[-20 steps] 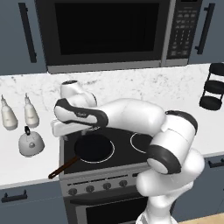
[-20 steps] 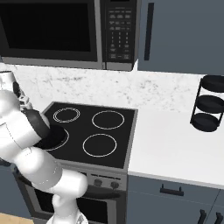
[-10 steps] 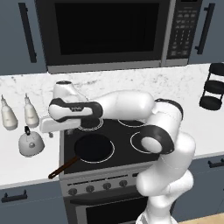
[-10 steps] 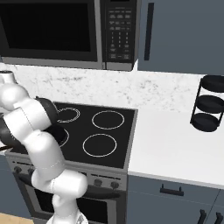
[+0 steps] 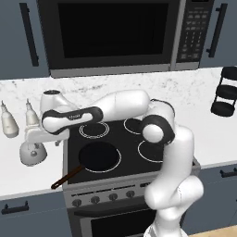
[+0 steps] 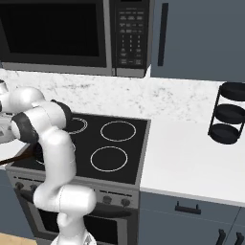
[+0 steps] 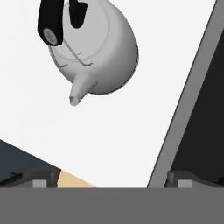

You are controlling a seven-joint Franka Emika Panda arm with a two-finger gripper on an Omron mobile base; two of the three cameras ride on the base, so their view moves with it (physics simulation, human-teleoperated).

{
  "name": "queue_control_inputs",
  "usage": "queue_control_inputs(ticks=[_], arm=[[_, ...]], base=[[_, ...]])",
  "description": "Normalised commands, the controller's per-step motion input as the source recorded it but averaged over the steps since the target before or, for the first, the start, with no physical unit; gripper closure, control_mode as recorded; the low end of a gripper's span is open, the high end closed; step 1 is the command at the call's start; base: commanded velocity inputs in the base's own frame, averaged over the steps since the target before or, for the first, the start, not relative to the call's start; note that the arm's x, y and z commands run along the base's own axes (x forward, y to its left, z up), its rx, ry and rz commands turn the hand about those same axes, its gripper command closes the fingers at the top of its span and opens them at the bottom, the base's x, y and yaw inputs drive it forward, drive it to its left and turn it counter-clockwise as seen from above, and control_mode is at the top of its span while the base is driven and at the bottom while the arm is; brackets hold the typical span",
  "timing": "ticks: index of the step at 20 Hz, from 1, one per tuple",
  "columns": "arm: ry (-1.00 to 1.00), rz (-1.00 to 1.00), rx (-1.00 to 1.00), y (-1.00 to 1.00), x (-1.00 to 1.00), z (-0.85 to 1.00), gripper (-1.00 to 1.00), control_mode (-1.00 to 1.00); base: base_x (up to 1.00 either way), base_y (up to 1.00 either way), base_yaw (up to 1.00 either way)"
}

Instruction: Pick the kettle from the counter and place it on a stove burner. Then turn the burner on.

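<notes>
At the far left of the left base view two bottles [image 5: 9, 122] stand on the counter [image 5: 14, 171], and just right of them, lower in the frame, sits the kettle [image 5: 32, 153] — upright on the marble, close to the left edge of the cooktop [image 5: 125, 148]. The gripper [image 5: 33, 136] hangs above and off to the side of the kettle, at the end of the arm that stretches leftward across the stove; whether it touches the kettle cannot be told from here. On the cooktop's lower-left ring rests a black pan [image 5: 98, 156], its handle pointing to the lower left over the stove front; behind it lies the double-ringed burner [image 5: 93, 129]. A dark tiered rack [image 5: 225, 91] stands at the far right of the counter. In the hand view the kettle [image 7: 98, 48] fills the upper left, spout aimed down and left, black handle at the top edge; the two fingertips at the bottom corners stand wide apart — nothing between them — with the cooktop's edge [image 7: 188, 100] slanting down the right side.
</notes>
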Motion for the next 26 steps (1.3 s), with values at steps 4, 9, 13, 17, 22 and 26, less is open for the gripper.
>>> queue_control_inputs(ticks=[4, 9, 13, 17, 22, 26], arm=[[0.0, 0.0, -0.03, 0.41, 0.23, 0.0, -1.0, -1.0], [-0.03, 0.0, -0.01, 0.36, 0.16, 0.0, -1.0, -1.0], [-0.03, 0.0, -0.01, 0.2, 0.24, -0.18, -1.0, -1.0], [-0.09, 0.0, 0.0, 0.0, 0.04, -0.4, -1.0, -1.0], [-0.14, 0.0, 0.0, 0.0, 0.24, -0.12, -1.0, -1.0], [-0.09, 0.0, 0.0, 0.0, 0.36, 0.0, -1.0, -1.0]], base=[[0.0, 0.0, 0.0], [0.0, 0.0, 0.0], [0.0, 0.0, 0.0], [0.0, 0.0, 0.0], [0.0, 0.0, 0.0], [0.0, 0.0, 0.0]])
